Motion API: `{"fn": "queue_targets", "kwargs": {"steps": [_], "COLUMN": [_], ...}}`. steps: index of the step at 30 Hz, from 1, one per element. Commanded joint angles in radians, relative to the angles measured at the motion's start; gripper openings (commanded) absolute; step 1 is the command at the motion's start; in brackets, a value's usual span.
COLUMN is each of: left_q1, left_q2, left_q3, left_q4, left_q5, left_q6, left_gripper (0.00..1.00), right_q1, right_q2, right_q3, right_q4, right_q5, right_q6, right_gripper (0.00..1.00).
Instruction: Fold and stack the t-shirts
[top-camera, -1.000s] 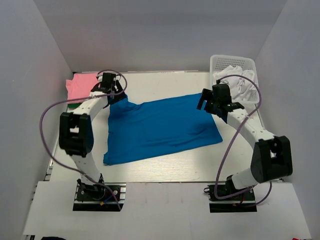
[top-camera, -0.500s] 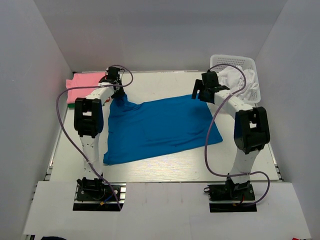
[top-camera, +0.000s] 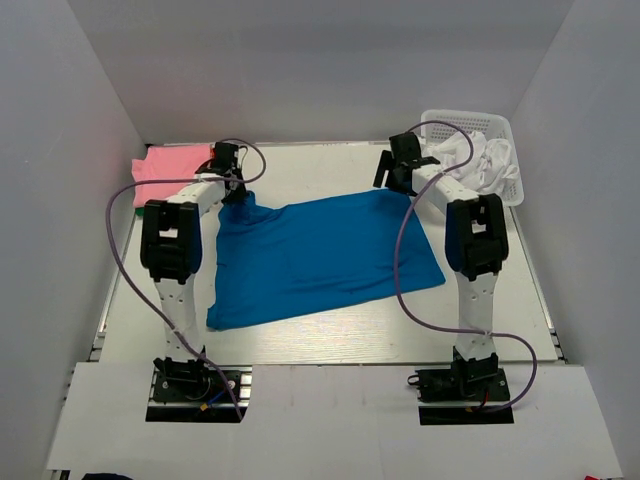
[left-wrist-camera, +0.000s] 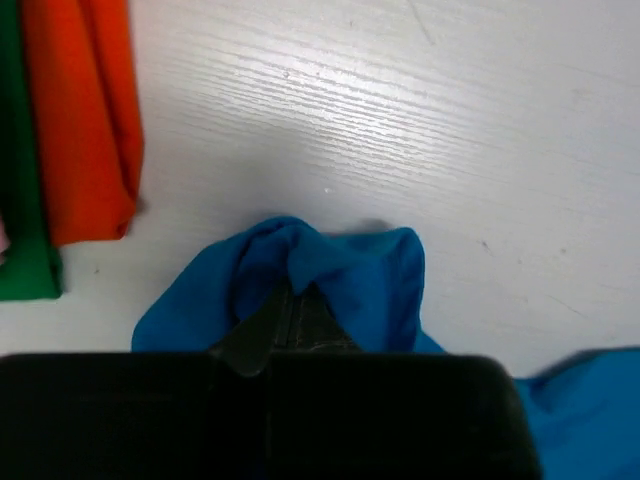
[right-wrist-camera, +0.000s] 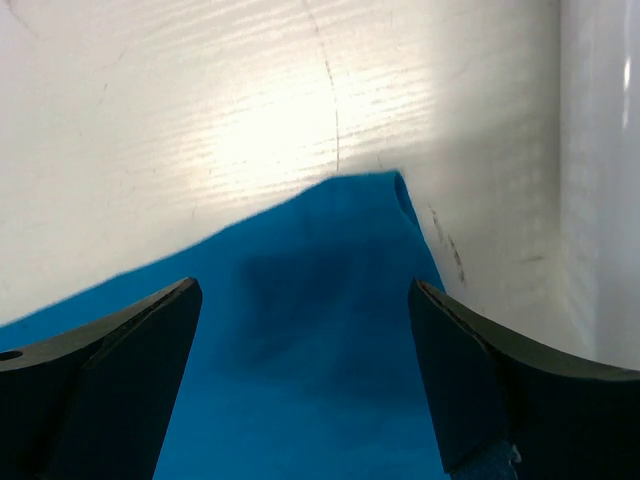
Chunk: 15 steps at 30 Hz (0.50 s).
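The blue t-shirt (top-camera: 320, 255) lies spread flat on the table (top-camera: 330, 165) between the two arms, with its long axis running left to right. The left gripper (left-wrist-camera: 295, 300) sits at the far left corner of the shirt. Its fingers are pressed together on a bunched fold of blue cloth, which rises around the tips in the left wrist view. The right gripper (right-wrist-camera: 302, 288) hovers over the far right corner (right-wrist-camera: 390, 185) with its fingers spread wide and nothing pinched. In the right wrist view, blue cloth fills the gap between the fingers. The corner point lies ahead of the fingertips and is offset toward the right-hand finger. The right arm is the nearer arm to this corner. The coming move therefore probably requires a short advance and a descent, so that the fingers close on the corner rather than on mid-cloth. The orange-red t-shirt (left-wrist-camera: 85, 120) and the green t-shirt (left-wrist-camera: 20, 200) lie folded just left of the pinched corner, apart from it. The basket (top-camera: 470, 125) stands beside the right gripper, on its right.
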Motion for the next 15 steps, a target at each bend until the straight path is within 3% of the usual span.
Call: {"fn": "queue_targets", "kwargs": {"steps": [1,9,13,15], "left_q1": [0.005,0.005,0.005,0.005], "left_q2": [-0.177,-0.308,-0.340,-0.380], "left_q3": [-0.059,-0.194,-0.254,-0.289], "left_q4": [0.103,0.142,0.151,0.151], "left_q5": [-0.003,0.009,0.029,0.029], "left_q6": [-0.013,-0.031,-0.040,-0.054], "left_gripper": [0.00,0.00,0.00,0.00], "right_q1": [0.006,0.009,0.017,0.017], "right_q2": [0.054,0.148,0.177,0.180], "right_q3": [0.089,0.138,0.140,0.137], "right_q4": [-0.027,0.002,0.008,-0.004], "right_q5": [0.053,0.055,0.035,0.038], "right_q6": [0.035,0.051,0.061,0.069], "right_gripper": [0.90,0.87,0.74,0.56]}}
